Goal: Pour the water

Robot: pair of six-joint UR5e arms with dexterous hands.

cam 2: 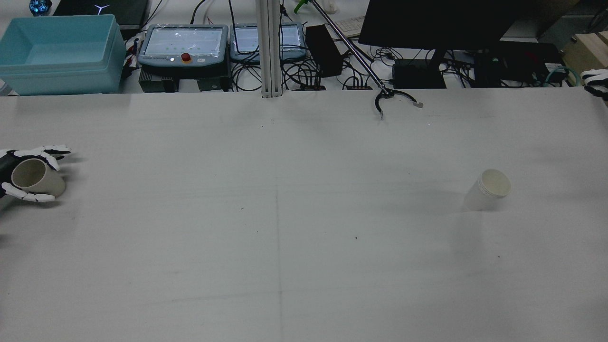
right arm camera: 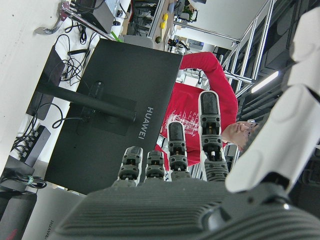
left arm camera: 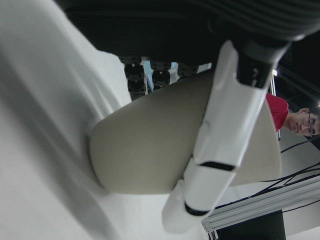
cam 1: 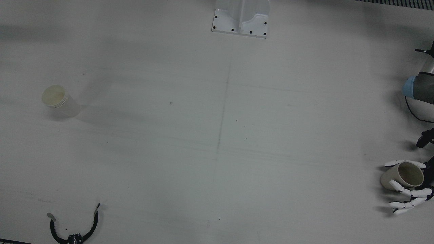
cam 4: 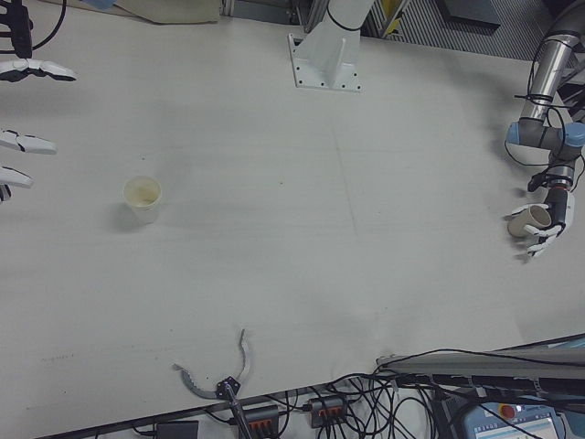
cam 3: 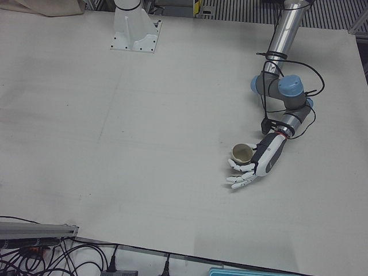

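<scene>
A beige cup sits well in from the table's edges on my left side. My left hand is wrapped around it, one finger over its far side, another across its near side, the rest spread. The left hand view shows the thumb lying across the cup wall, with the cup's base close to the table. The cup also shows in the rear view and the left-front view. A white cup stands upright and alone on my right side. My right hand hovers open, fingers spread, off the table's right edge, apart from the white cup.
A black grabber tool lies at the operators' edge of the table. The arm pedestal stands at the robot's edge. A blue bin, pendants and a monitor sit beyond the table's far side.
</scene>
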